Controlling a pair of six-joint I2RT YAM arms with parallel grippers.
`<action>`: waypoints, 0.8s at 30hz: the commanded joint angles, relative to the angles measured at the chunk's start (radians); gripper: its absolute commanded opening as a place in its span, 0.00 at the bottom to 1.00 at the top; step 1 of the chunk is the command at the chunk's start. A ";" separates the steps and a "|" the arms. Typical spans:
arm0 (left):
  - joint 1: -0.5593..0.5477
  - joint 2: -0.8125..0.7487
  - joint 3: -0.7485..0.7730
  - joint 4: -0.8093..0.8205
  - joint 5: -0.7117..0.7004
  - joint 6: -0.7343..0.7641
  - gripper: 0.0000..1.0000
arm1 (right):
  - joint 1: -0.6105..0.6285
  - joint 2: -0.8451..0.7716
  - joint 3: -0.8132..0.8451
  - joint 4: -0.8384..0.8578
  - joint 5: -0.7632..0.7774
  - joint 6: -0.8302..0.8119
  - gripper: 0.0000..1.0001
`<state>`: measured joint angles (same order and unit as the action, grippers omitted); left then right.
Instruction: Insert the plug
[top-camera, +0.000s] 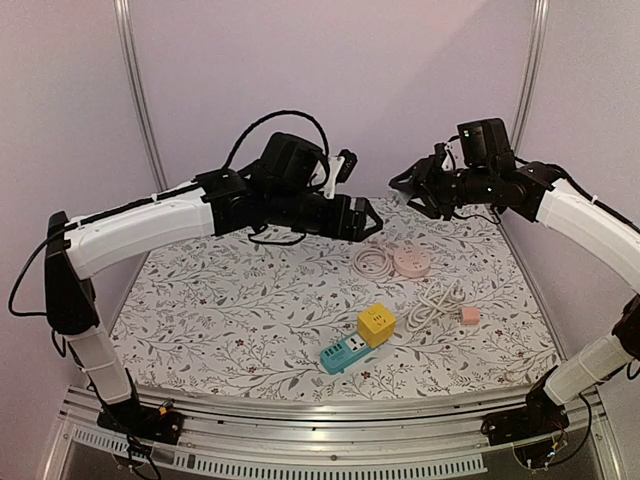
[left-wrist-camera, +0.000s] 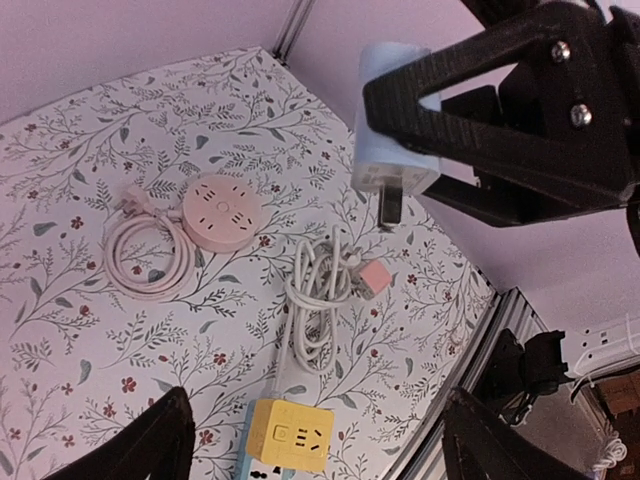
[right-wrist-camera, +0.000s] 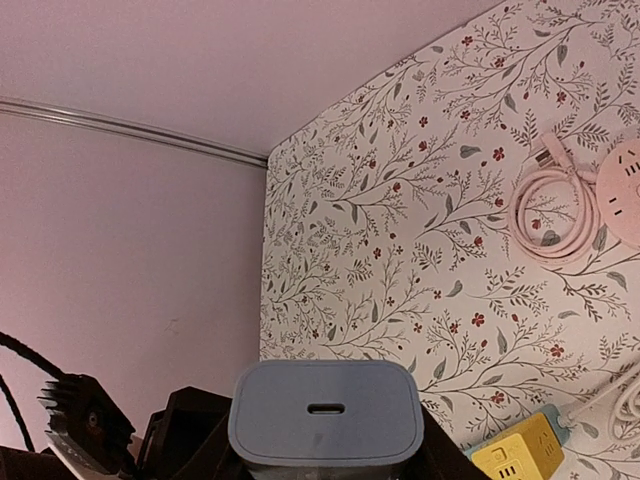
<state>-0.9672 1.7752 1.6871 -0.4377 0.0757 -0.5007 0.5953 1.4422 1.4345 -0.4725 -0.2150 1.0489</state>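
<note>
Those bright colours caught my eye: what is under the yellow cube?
A teal power strip lies under the yellow cube, one end with sockets sticking out toward the arms. The stretch beneath the cube is covered, so nothing of it can be seen.

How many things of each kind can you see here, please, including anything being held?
Socket units: 3 (pink round socket, yellow cube, teal strip)
Coiled cables: 2 (pink cable, white cable)
Chargers: 1 (blue-grey charger)
Small plug blocks: 1 (small pink block)
Total: 7
</note>
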 joint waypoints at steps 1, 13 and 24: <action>-0.016 0.016 0.026 0.077 -0.051 0.011 0.84 | 0.007 -0.009 0.015 0.015 0.026 0.005 0.12; -0.025 0.105 0.115 0.132 -0.070 0.006 0.74 | 0.017 -0.034 -0.001 0.023 0.011 -0.020 0.11; -0.033 0.163 0.177 0.156 -0.100 0.019 0.53 | 0.019 -0.036 0.003 0.012 -0.009 -0.039 0.11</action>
<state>-0.9855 1.9102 1.8256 -0.3061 -0.0082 -0.4919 0.6079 1.4349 1.4342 -0.4702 -0.2165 1.0302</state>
